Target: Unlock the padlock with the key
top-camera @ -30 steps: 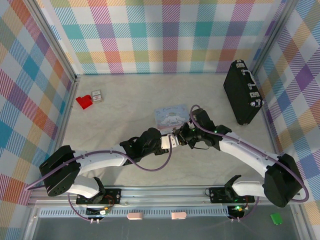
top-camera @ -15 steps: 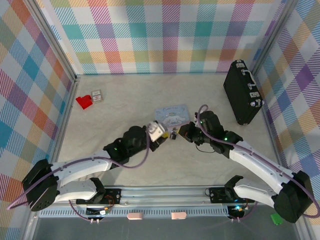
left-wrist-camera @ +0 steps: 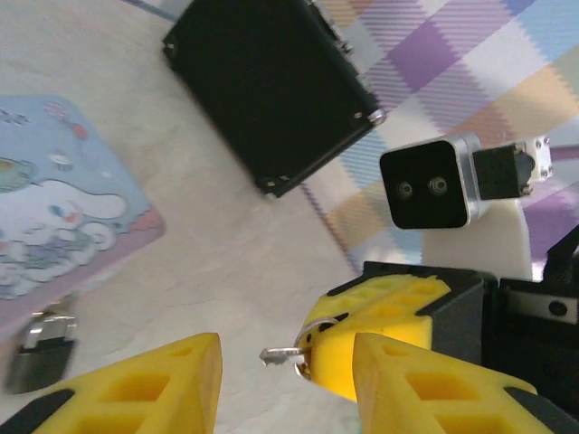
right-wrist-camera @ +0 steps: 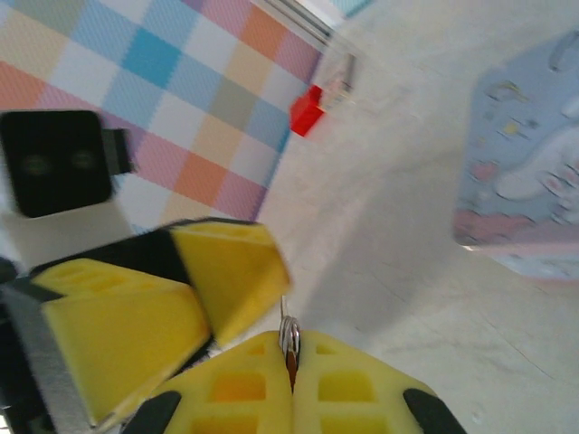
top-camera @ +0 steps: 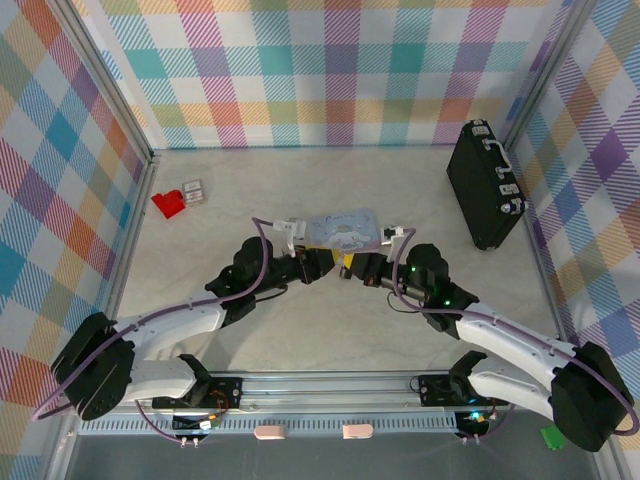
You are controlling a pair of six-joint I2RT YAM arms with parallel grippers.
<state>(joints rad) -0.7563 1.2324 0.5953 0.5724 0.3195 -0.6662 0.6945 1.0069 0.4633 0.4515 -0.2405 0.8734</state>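
Two robot arms meet at the middle of a pale table [top-camera: 250,190]. The right gripper [right-wrist-camera: 291,340] is clenched on a small silver key [left-wrist-camera: 282,355], pinched between its yellow fingertips. The left gripper [left-wrist-camera: 286,342] is released, its yellow fingers apart on either side of the key without touching it. The padlock [left-wrist-camera: 41,351] lies on the table just beside the near edge of a pastel cartoon tin [top-camera: 345,230]. A black briefcase [top-camera: 485,185] stands far right.
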